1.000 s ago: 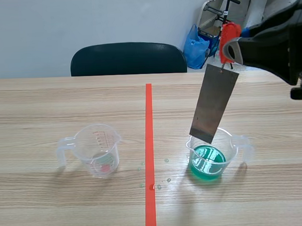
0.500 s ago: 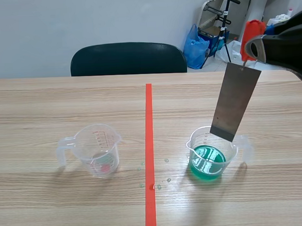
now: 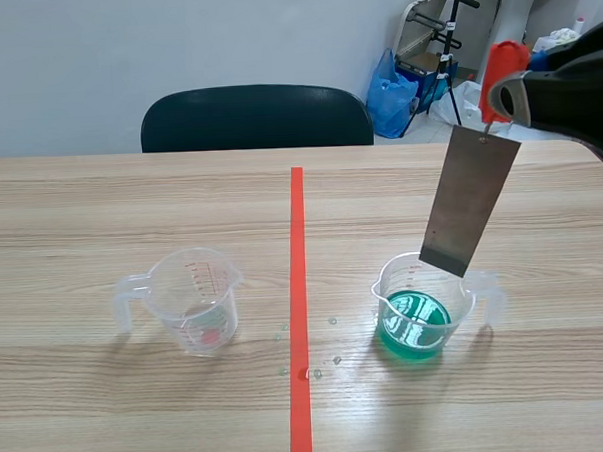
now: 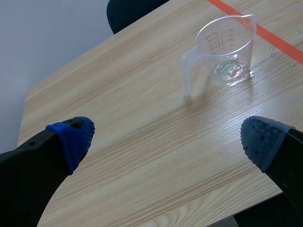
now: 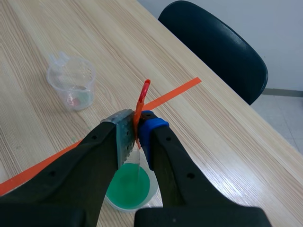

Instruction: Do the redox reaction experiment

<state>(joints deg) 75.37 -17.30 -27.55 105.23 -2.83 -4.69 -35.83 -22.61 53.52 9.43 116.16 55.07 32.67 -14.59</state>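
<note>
Only the left wrist view shows the left jaws. They stand wide apart, blue dotted pads (image 4: 75,137) over bare wood. The clear plastic measuring jug with red markings (image 4: 227,47) stands upright well ahead of them, a little reddish residue at its bottom. The right wrist view alone shows how the right jaws stand: closed on a thin orange-red clip (image 5: 141,101). The clip sticks up between one grey-green pad and one blue one, with green liquid (image 5: 127,189) straight beneath. The scene view adds what hangs from that clip: a flat grey metal sheet (image 3: 470,199). It is tilted, its lower edge at the far rim of the clear plastic jug (image 3: 463,301) that holds the liquid. Whether it dips inside cannot be told.

The light wood-grain worktop (image 3: 101,215) carries an orange-red tape line (image 3: 299,286) between the two jugs. A few droplets (image 3: 318,370) lie scattered near its close end. Beyond the far edge stands a black chair (image 3: 257,116) against a pale wall (image 3: 124,54), with a blue bag (image 3: 391,92) on the floor to the right.

A second ago the sheet hung over that jug's left rim. The right arm (image 3: 576,84) has since carried it rightwards, and over the last half second it has barely shifted.
</note>
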